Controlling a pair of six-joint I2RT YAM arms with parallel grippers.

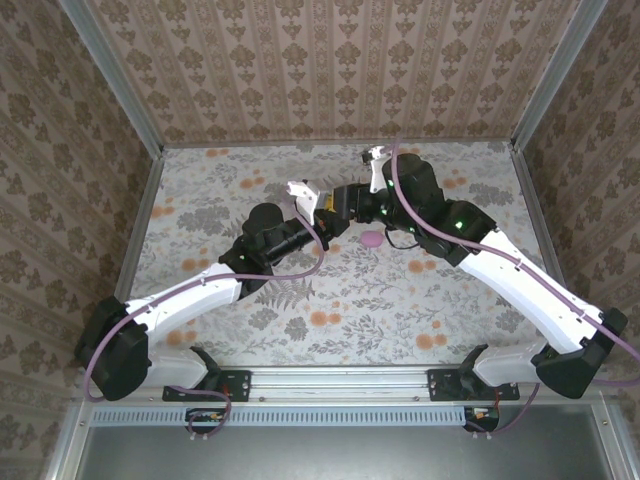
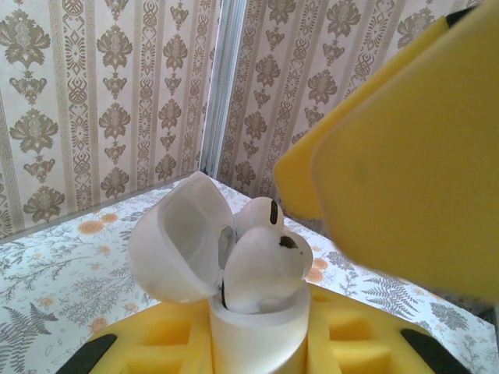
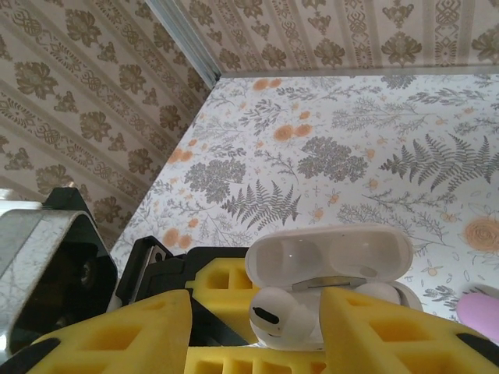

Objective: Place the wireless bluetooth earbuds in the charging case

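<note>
Left claw (image 2: 257,357) was closed on the body of the white case (image 2: 253,331) and held it upright, with the lid (image 2: 175,249) swung open to one side. At the mouth of the case sat two white earbuds. The front earbud (image 2: 261,269) stood high and a little tilted, and the second earbud (image 2: 261,218) rose just behind it. In my judgement neither was fully down in its place.

The right claw (image 3: 257,312) was open around the front earbud. One finger (image 3: 374,327) touched it or nearly did, and the other left a clear gap. To finish well, the right claw would do best to press this earbud straight down along its hole, softly, while the left claw holds the case firm. A sideways push could tip the earbud out or strike the lid.

Farther off, a small pink-purple thing (image 3: 482,308) lay on the flowered worktop (image 3: 374,132). What it was I could not tell.
</note>
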